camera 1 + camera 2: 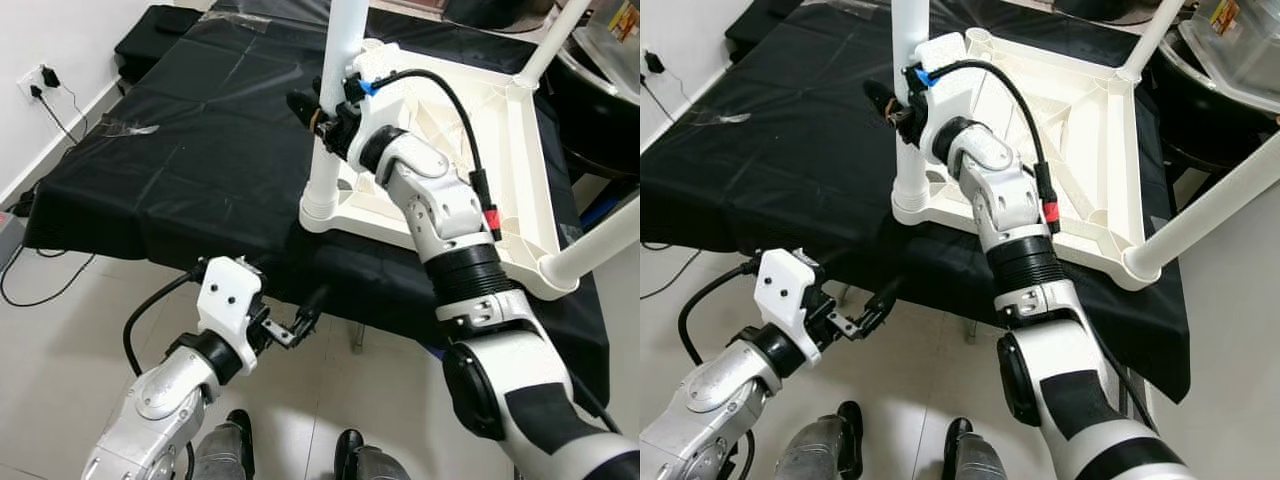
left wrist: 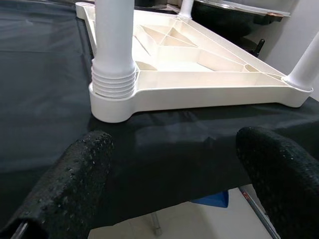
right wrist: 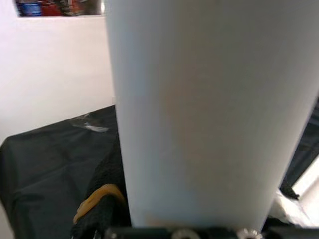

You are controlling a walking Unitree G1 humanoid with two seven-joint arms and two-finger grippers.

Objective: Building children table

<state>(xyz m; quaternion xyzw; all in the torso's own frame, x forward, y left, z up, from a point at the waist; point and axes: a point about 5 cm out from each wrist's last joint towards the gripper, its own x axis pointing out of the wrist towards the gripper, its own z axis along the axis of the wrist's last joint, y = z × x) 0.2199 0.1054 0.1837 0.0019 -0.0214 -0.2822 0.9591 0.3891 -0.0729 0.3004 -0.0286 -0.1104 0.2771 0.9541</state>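
The left end effector (image 1: 300, 325) is held open and empty just below the edge of the black-covered bench (image 1: 180, 190). On the bench the white tabletop (image 1: 470, 150) lies upside down. At its near corner a leg (image 1: 335, 100) stands in its socket, gripped by the right end effector (image 1: 310, 110). Seating or twisting that leg appears to be the step in hand; firm downward pressure seems needed next. The ribbed socket collar (image 2: 113, 82) is seen clearly in the left wrist view.

White tabletop (image 1: 500, 150) upside down on black cloth (image 1: 190, 150), legs (image 1: 335, 110) upright, apparently socketed.
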